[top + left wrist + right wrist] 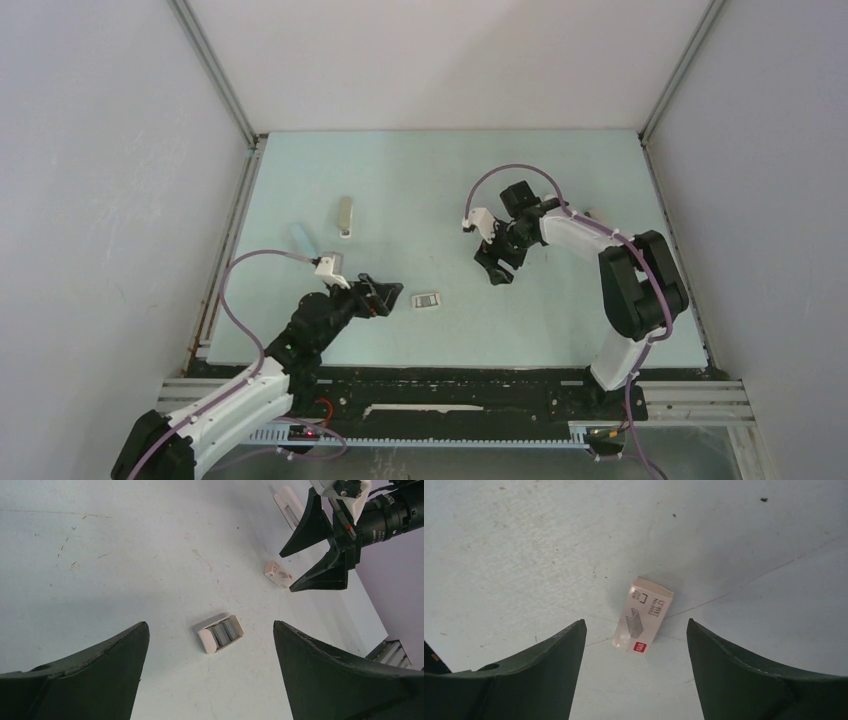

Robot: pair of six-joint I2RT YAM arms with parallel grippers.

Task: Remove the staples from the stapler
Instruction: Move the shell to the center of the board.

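Right fingers (539,675), spread wide, straddle the printed box (644,615) on the bench (524,555) without touching it, while the stapler (287,505) lies beyond that box, long axis pointing roughly toward it, so this arm seems nearer than the wider spread left fingers (90,670) near the open staple box.

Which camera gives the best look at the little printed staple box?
Right wrist: the printed staple box lies centred between the fingers of the right tool, print and red label clear. Left wrist shows it small and distant near that tool. In the top view I cannot make it out.
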